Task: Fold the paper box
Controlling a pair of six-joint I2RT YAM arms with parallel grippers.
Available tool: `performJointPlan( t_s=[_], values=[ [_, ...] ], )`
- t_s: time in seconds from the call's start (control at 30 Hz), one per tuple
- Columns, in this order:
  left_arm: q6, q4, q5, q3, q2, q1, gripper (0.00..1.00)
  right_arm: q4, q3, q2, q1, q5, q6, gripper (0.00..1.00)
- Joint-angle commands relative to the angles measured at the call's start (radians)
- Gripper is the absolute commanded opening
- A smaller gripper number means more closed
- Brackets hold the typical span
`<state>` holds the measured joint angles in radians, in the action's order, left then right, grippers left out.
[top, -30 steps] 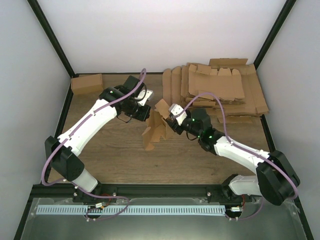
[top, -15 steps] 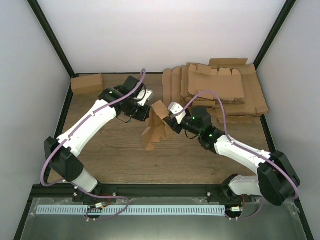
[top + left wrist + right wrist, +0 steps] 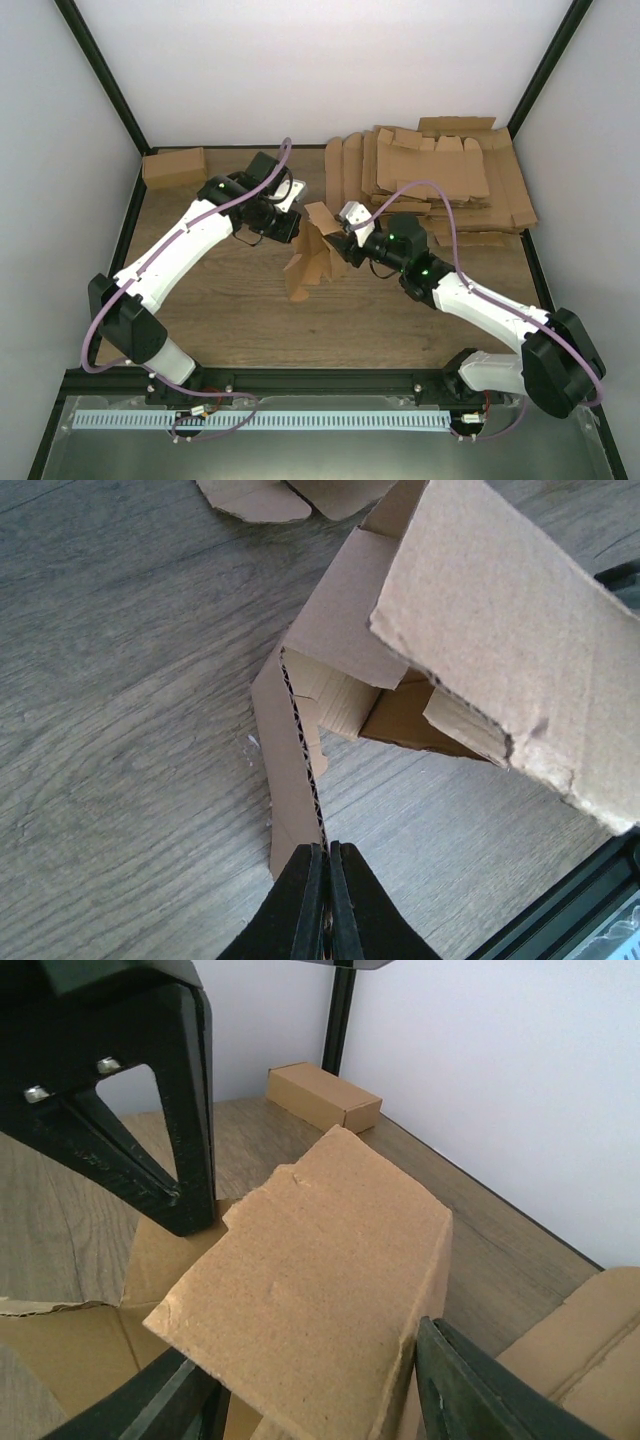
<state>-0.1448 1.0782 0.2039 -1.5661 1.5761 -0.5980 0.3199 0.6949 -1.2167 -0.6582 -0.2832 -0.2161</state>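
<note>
The box (image 3: 310, 258) is held half folded above the middle of the table (image 3: 220, 320), between both arms. The left gripper (image 3: 296, 232) pinches its thin edge, jaws tight together on it. The right gripper (image 3: 340, 240) is part open around a folded flap (one finger on each side). A heap of flat sheets (image 3: 440, 175) lies at the back right.

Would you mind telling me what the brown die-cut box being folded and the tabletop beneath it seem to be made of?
The brown die-cut box looks like plain corrugated cardboard, matte and unprinted: its cut edge shows wavy fluting between two liners. The grey-brown tabletop shows wood grain with a matte finish; solid wood or printed laminate, I cannot tell.
</note>
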Motion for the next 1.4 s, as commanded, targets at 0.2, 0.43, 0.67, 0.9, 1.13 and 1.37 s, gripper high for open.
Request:
performJointPlan(
  t_s=[0.2, 0.43, 0.67, 0.9, 1.13, 1.37],
  values=[
    [0.007, 0.05, -0.001, 0.028, -0.004, -0.003, 0.04, -0.124, 0.056, -0.009, -0.011, -0.097, -0.041, 0.57],
    [0.006, 0.067, -0.018, 0.012, -0.009, -0.003, 0.04, -0.17, 0.03, -0.018, -0.011, -0.114, -0.037, 0.59],
    [0.002, 0.088, -0.024, -0.016, -0.017, -0.003, 0.04, -0.213, 0.03, -0.04, -0.012, -0.109, -0.037, 0.6],
    [0.001, 0.107, -0.029, -0.027, -0.017, -0.003, 0.04, -0.269, 0.053, -0.032, -0.011, -0.023, -0.043, 0.65],
    [-0.004, 0.139, -0.047, -0.048, -0.017, -0.003, 0.04, -0.288, 0.069, -0.004, -0.011, 0.003, -0.06, 0.71],
    [-0.003, 0.138, -0.046, -0.053, -0.012, -0.003, 0.04, -0.34, 0.11, -0.003, -0.011, 0.002, -0.066, 0.74]
  ],
)
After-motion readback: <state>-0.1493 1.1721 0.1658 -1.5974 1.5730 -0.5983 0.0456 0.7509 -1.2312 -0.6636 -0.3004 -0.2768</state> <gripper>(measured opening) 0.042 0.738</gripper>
